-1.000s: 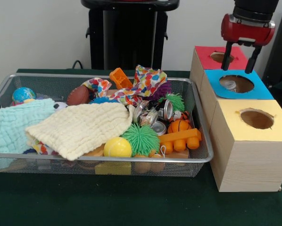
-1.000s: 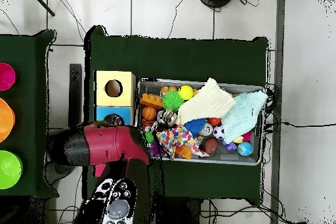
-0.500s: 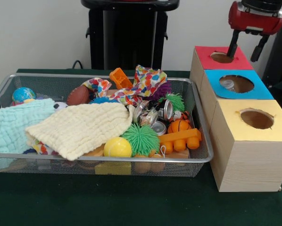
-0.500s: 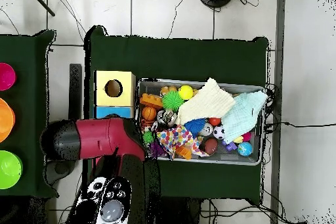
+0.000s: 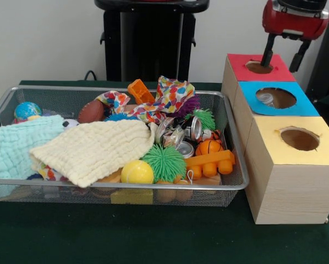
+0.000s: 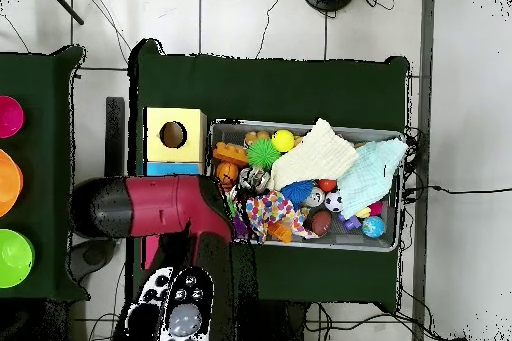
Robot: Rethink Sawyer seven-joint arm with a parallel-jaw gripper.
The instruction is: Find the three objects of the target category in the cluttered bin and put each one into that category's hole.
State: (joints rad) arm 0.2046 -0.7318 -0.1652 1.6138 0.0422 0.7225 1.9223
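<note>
The red and black claw (image 5: 284, 52) hangs above the red-topped wooden box (image 5: 242, 67), its two dark fingers (image 5: 268, 50) spread apart with nothing between them, one tip over the round hole.

Three wooden boxes stand in a row, touching: the red-topped one, a blue-topped wooden box (image 5: 251, 98) and a yellow-topped wooden box (image 5: 288, 181), each with one round hole. A small metal object (image 5: 268, 98) shows inside the blue box's hole.

Just beside the boxes sits the wire mesh bin (image 5: 115, 190), crowded to its rim. Near the box side lie a cluster of shiny metal cans (image 5: 182, 138), two green spiky balls (image 5: 164, 161), one small basketball (image 5: 209, 146), one orange plastic block (image 5: 211, 163) and one yellow ball (image 5: 136, 172). Two cloths cover the middle and far end: one cream waffle cloth (image 5: 96, 149) and one pale blue cloth (image 5: 13, 146). A multicoloured dotted cloth (image 5: 163, 101) lies along the back, with a brown toy football (image 5: 91, 111) and a globe ball (image 5: 27, 110).

The dark green worktop (image 5: 153, 236) is bare in front of the bin; in the overhead view the arm (image 6: 160, 207) covers the red box.
</note>
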